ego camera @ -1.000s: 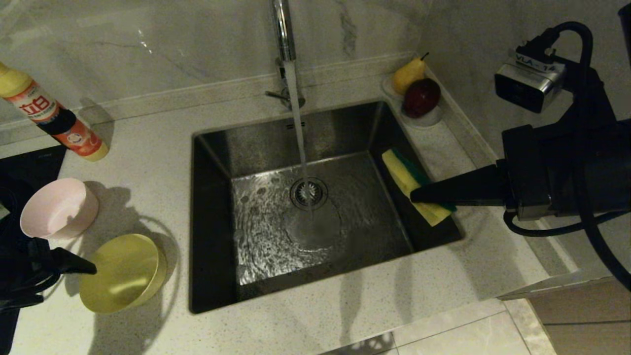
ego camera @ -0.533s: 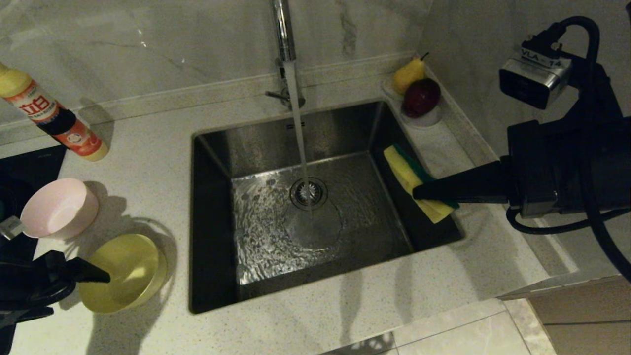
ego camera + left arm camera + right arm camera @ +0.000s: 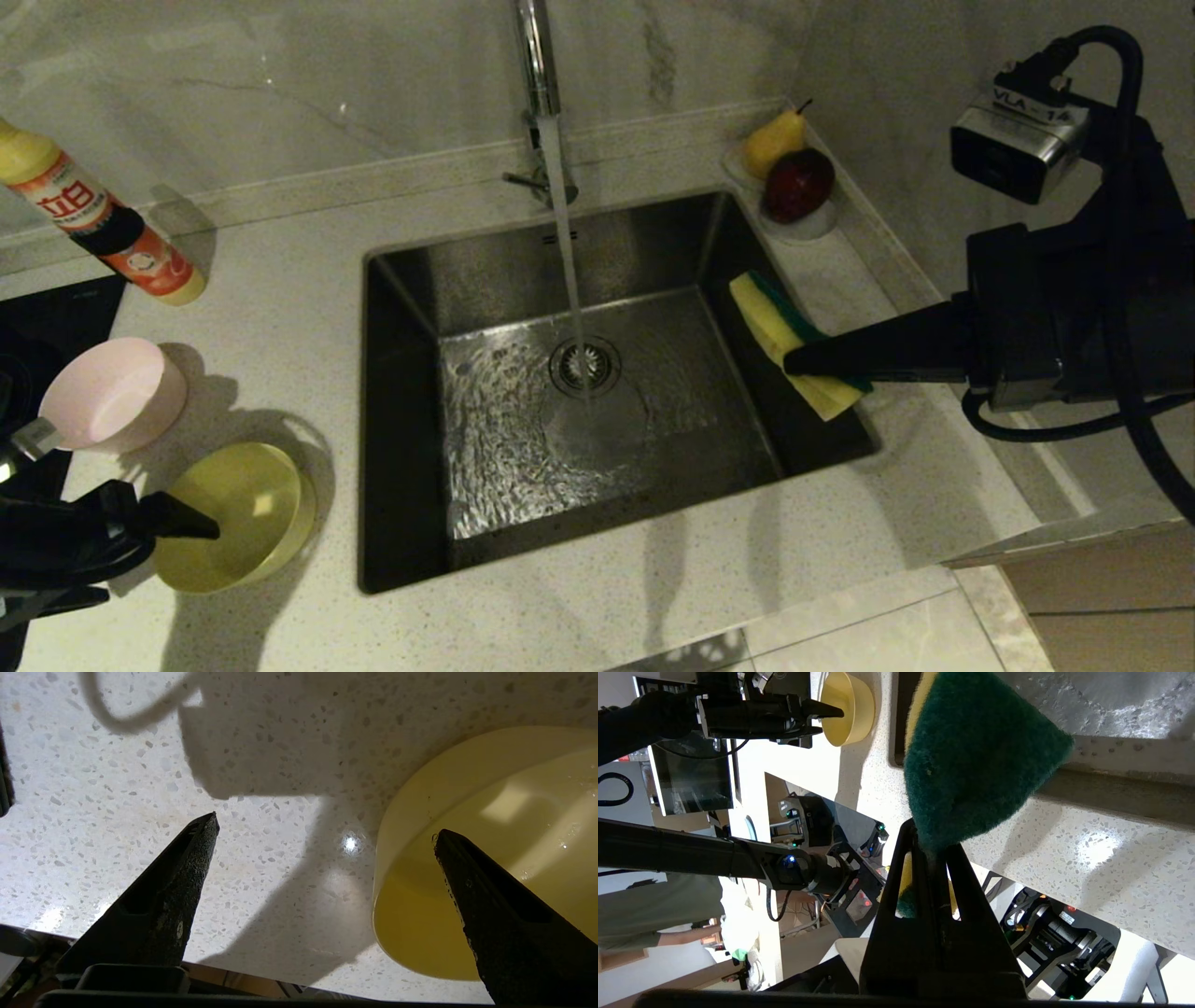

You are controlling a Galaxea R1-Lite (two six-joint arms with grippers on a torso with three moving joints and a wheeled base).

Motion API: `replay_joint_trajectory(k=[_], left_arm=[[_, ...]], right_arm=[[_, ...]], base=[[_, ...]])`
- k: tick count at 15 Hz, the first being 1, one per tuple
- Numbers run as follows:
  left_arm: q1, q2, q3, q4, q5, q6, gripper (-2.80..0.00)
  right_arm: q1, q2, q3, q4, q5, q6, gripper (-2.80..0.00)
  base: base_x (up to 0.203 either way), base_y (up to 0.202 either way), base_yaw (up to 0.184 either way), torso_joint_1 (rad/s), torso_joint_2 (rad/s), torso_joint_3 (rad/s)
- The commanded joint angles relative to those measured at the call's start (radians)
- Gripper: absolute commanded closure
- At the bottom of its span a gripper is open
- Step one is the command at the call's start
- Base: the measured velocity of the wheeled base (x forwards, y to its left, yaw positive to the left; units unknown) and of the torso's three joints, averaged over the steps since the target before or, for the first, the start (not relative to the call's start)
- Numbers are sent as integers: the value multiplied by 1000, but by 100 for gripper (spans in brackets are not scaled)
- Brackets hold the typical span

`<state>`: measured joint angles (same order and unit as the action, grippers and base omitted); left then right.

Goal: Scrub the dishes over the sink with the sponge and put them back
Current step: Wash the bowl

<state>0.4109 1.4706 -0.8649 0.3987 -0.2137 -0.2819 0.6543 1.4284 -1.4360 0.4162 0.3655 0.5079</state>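
Note:
The yellow bowl (image 3: 245, 515) sits on the counter left of the sink (image 3: 709, 252), and the pink bowl (image 3: 110, 394) stands upright just behind it. My left gripper (image 3: 163, 560) is open at the yellow bowl's near-left rim. One finger (image 3: 495, 914) hangs over the inside of the yellow bowl (image 3: 490, 812), the other finger (image 3: 173, 891) over bare counter outside it. My right gripper (image 3: 792, 366) is shut on the sponge (image 3: 775, 331), holding it over the sink's right edge. In the right wrist view the sponge's green face (image 3: 976, 756) fills the space ahead of the right gripper (image 3: 931, 842).
Water runs from the faucet (image 3: 537, 65) onto the drain strainer (image 3: 585, 366). A detergent bottle (image 3: 103, 229) lies at the back left. A small plate (image 3: 812, 224) with a pear and an apple sits at the sink's back right corner. A black cooktop (image 3: 56, 308) borders the far left.
My left gripper has moved right towards the yellow bowl, bringing one fingertip over its inside. The yellow bowl has not moved. The right gripper with the sponge has barely moved.

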Motion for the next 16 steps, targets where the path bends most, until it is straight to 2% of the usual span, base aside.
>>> replay_joint_trajectory(k=[1,2,3,7,10,13,16], left_arm=[[0,8,6,2,-1,-2,-280],[0,14,11,2,-2,-2,-280],[0,17,18,0,-3,-1,0],[0,24,19,0,-4,-8,0],[0,13,-4,0,-11,-45,0],[0,-3,-52,-15,-28,-162,0],[0,-71,-107,-18,-111,-263,0]], right_arm=[[1,-6,4,3,3,3,0],[1,-9,3,3,3,4,0],[1,-14,0,3,3,4,0],[1,-20,2,4,3,4,0],[-1,-23,5,7,3,6,0],[-1,-31,4,6,3,8,0],[-1,-30,21,3,4,8,0]], base=[[0,0,0,0,0,0],[0,0,0,0,0,0],[0,0,0,0,0,0],[0,0,0,0,0,0],[0,0,0,0,0,0],[0,0,0,0,0,0],[0,0,0,0,0,0]])
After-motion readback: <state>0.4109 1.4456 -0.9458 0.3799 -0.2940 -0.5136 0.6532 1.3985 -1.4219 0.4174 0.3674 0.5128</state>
